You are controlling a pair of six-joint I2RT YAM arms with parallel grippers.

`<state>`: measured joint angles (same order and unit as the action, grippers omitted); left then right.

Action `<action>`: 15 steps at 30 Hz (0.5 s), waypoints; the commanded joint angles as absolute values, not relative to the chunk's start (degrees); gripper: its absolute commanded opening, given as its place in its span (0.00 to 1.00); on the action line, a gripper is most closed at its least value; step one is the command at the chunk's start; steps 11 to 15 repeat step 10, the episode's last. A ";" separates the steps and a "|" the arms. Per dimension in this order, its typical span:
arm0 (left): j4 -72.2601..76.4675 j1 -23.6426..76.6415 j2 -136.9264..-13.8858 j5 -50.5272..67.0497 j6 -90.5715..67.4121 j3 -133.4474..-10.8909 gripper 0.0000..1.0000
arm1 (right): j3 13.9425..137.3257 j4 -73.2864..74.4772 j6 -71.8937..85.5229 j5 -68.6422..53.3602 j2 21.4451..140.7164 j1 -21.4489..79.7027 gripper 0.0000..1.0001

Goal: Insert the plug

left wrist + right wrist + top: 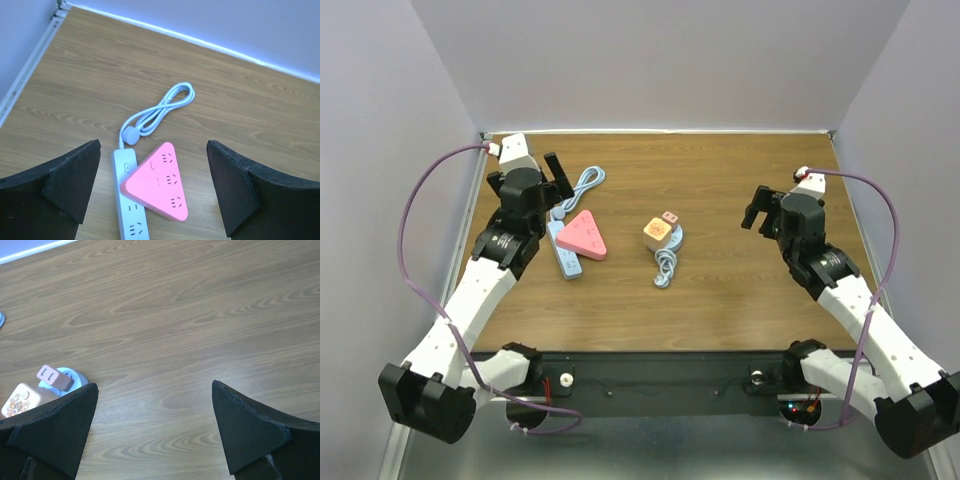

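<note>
The left gripper (557, 172) hangs over the far-left part of the brown wood-grain worktop (740, 300), its jaws spread wide and holding nothing. Its wrist view shows a pale blue looped cable (165, 107) lying flat. The cable's round end (130, 136) meets the far tip of a long pale blue-white power strip (127, 210). The strip runs toward the arm bases. A pink triangular socket block (162, 182) lies partly over the strip, touching it, with its socket faces up. Both sit below the gap between the left gripper's fingers (70, 185).

Near the middle of the worktop stands a small cream cube adapter with an orange pattern (658, 233). Just beyond it, a small pink two-slot plug (50, 376) rests on a light blue round base (76, 378). The plug sits in no socket and is well apart from the strip. A short coiled blue-white lead (665, 268) lies on the near side of the cube.

Further right, the right gripper (756, 208) hovers above bare wood with its jaws also wide apart and empty. It is some way from the cube and the plug, which show at the left edge of its wrist view.
</note>
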<state>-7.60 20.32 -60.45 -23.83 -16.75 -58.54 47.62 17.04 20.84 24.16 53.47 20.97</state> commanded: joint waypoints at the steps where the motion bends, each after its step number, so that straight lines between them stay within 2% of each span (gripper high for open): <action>1: -6.07 19.95 -57.31 -29.26 -18.28 -57.57 0.99 | 47.90 13.97 21.53 29.17 51.95 20.48 1.00; 15: -6.14 19.86 -57.04 -31.01 -18.63 -57.65 0.99 | 48.52 13.89 20.66 31.46 49.57 20.39 1.00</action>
